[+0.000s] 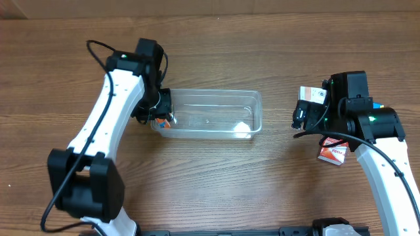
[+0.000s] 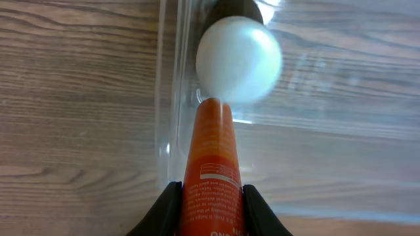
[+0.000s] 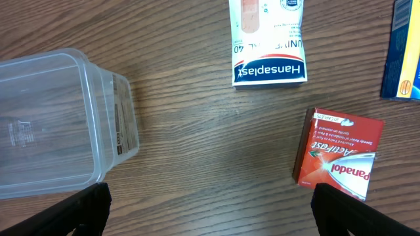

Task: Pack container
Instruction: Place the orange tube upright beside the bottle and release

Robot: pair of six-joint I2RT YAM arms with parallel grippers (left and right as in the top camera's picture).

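The clear plastic container [image 1: 216, 111] lies in the middle of the table. My left gripper [image 1: 159, 111] is at its left end, shut on an orange tube [image 1: 163, 122]. In the left wrist view the tube [image 2: 211, 170] points its orange end [image 2: 239, 59] over the container's left wall [image 2: 167, 98] and into the tub, with my fingers [image 2: 211, 196] on both sides of it. My right gripper [image 1: 303, 118] is open and empty above bare table to the right of the container [image 3: 52, 124]; its fingers [image 3: 210, 203] are spread wide.
A white Hansaplast box [image 3: 269, 46] lies beyond the right gripper, also visible overhead [image 1: 312, 95]. A red Panadol box [image 3: 338, 154] lies by the right finger, also visible overhead [image 1: 333, 154]. A blue box edge [image 3: 407, 52] shows at the far right.
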